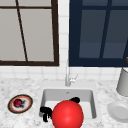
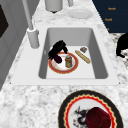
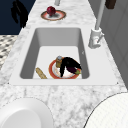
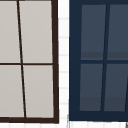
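Under right hand (image 2: pixel 58 49) fingers: eggplant (image 2: pixel 58 59), on sink plate (image 2: pixel 63 70).

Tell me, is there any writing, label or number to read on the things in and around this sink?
None can be read.
The small jar on the red-rimmed plate in the sink shows no readable label.
The orange marks on the dark cabinet are too blurred to read.

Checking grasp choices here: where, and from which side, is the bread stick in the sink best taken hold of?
Probably around its middle, from straight above, with the hand across its narrow width. The bread stick lies flat and slanted on the floor of the sink, apart from the red-rimmed plate. The front wall is close beside it, so a sideways approach looks cramped.
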Tool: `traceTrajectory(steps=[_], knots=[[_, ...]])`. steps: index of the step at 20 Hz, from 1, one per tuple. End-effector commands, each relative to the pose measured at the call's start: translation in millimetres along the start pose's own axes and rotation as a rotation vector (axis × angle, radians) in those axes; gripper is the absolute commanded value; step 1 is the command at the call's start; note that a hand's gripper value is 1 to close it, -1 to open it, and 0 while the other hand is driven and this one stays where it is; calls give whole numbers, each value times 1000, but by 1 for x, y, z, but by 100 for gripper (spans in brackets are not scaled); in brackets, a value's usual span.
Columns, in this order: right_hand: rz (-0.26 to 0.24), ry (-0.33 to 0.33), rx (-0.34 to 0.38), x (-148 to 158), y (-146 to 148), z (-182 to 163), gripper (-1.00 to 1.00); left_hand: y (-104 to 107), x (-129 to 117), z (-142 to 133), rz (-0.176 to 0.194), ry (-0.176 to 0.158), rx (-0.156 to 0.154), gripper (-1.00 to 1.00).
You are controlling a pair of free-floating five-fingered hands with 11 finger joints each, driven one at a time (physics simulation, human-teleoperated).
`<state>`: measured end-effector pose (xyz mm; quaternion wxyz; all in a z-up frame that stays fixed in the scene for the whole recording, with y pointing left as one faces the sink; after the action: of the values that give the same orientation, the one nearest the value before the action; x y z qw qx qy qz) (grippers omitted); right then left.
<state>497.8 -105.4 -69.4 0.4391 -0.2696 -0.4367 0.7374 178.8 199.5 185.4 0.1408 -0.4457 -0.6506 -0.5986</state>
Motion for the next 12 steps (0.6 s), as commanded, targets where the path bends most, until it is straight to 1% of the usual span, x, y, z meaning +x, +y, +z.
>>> traceTrajectory(steps=[1, 5, 7, 10, 12], knots=[[29, -37, 4, -7, 7, -18, -100, 0, 0, 0, 0, 0, 0, 0], [61, -16, -23, -4, 16, -23, -100, 0, 0, 0, 0, 0, 0, 0], [83, 6, -35, -1, 20, -25, -100, 0, 0, 0, 0, 0, 0, 0], [113, 39, -37, 5, 20, -25, -100, 0, 0, 0, 0, 0, 0, 0], [133, 68, -26, 14, 17, -26, -100, 0, 0, 0, 0, 0, 0, 0]])
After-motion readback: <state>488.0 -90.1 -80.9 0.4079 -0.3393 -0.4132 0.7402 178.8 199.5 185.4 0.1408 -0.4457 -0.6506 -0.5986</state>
